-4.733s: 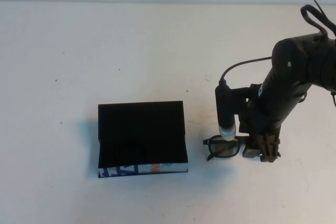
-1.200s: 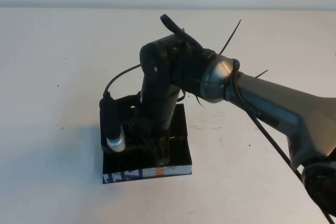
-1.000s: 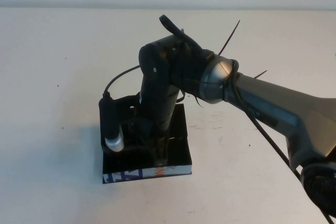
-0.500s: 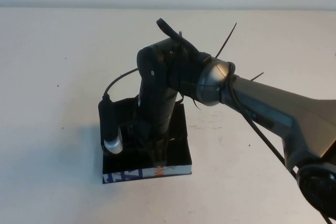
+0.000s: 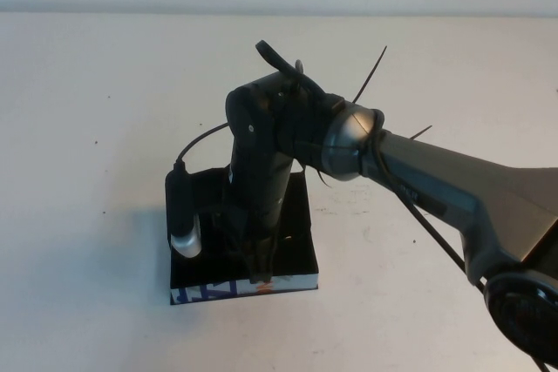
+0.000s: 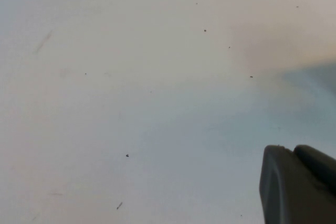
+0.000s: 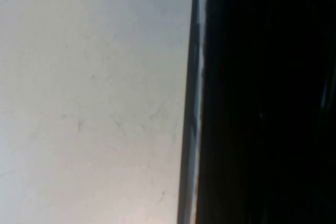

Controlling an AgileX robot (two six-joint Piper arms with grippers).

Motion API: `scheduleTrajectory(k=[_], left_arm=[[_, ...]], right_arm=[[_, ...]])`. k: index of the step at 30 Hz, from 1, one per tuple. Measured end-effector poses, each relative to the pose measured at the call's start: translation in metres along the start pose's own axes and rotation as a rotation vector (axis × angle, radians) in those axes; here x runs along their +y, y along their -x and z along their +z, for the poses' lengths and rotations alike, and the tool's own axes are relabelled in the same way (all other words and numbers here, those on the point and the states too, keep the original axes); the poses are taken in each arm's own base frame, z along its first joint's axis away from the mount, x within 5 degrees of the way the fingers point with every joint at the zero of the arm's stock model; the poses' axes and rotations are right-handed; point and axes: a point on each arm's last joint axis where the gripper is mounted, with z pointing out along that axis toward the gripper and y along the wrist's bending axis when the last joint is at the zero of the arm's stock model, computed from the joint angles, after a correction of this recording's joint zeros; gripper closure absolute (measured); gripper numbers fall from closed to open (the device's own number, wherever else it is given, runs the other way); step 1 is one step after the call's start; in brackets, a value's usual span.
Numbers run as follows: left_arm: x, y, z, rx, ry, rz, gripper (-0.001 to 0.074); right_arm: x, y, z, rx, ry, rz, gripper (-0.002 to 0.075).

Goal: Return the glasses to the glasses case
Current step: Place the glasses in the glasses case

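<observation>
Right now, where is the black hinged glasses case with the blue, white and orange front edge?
In the high view the black hinged glasses case sits left of centre on the white table, near its front, directly beneath the lowered right gripper. The left gripper shows only in its wrist view.

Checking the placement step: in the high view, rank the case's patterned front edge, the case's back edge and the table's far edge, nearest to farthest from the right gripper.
1. Patterned front edge, just below the right gripper.
2. Back edge of the glasses case, behind the arm.
3. Far edge of the table, at top.
</observation>
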Motion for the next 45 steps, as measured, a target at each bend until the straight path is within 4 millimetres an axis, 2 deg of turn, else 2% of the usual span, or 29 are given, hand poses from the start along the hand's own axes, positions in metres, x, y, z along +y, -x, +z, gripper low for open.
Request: scheduleTrajectory(k=[7, 9, 14, 18, 22, 29, 32, 35, 39, 43, 45], left_arm=[[0.0, 0.0, 0.0, 0.0, 0.0, 0.0, 0.0736], [0.0, 0.0, 0.0, 0.0, 0.0, 0.0, 0.0736], [0.0, 0.0, 0.0, 0.0, 0.0, 0.0, 0.0736], [0.0, 0.0, 0.0, 0.0, 0.0, 0.0, 0.0736], [0.0, 0.0, 0.0, 0.0, 0.0, 0.0, 0.0736], [0.0, 0.0, 0.0, 0.0, 0.0, 0.0, 0.0736], [0.0, 0.0, 0.0, 0.0, 0.0, 0.0, 0.0736], [0.0, 0.0, 0.0, 0.0, 0.0, 0.0, 0.0736], [0.0, 0.0, 0.0, 0.0, 0.0, 0.0, 0.0736], [0.0, 0.0, 0.0, 0.0, 0.0, 0.0, 0.0736], [0.0, 0.0, 0.0, 0.0, 0.0, 0.0, 0.0736]], right_arm=[[0.0, 0.0, 0.0, 0.0, 0.0, 0.0, 0.0645], [0.0, 0.0, 0.001, 0.001, 0.001, 0.0, 0.0609], [0.0, 0.0, 0.003, 0.003, 0.004, 0.001, 0.0439], [0.0, 0.0, -0.002, -0.002, -0.002, 0.001, 0.0396], [0.003, 0.002, -0.022, -0.017, -0.039, -0.006, 0.0387], [0.014, 0.005, -0.085, -0.067, -0.162, 0.007, 0.0386], [0.018, 0.004, -0.101, -0.076, -0.194, 0.003, 0.0398], [0.02, 0.004, -0.108, -0.082, -0.205, 0.013, 0.0433], [0.021, 0.004, -0.111, -0.091, -0.204, 0.084, 0.0535], [0.021, 0.004, -0.111, -0.093, -0.201, 0.112, 0.0671], [0.021, 0.004, -0.111, -0.095, -0.2, 0.132, 0.071]])
